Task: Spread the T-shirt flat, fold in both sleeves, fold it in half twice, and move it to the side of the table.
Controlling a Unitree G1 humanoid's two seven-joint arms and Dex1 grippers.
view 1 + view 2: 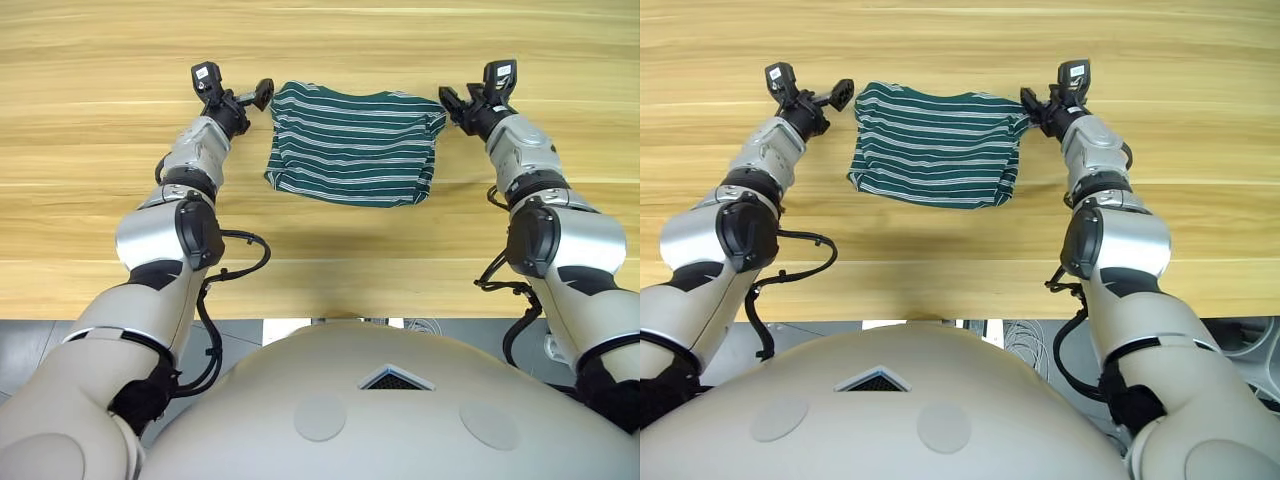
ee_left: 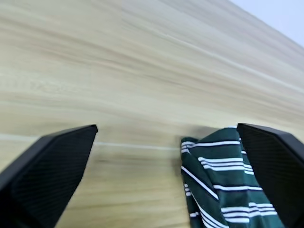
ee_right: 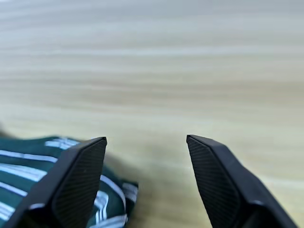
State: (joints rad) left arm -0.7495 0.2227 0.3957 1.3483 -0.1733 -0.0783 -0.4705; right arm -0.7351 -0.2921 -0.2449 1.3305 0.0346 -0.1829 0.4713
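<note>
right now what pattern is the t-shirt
The T-shirt is dark green with thin white stripes, clearest in the left eye view.

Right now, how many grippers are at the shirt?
2. Left gripper, open, at the T-shirt's far left corner; right gripper, open, at its far right corner. None hidden.

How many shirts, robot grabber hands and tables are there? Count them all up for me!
T-shirt: 1
Grippers: 2, the left gripper and the right gripper
Table: 1
Total: 4
</note>
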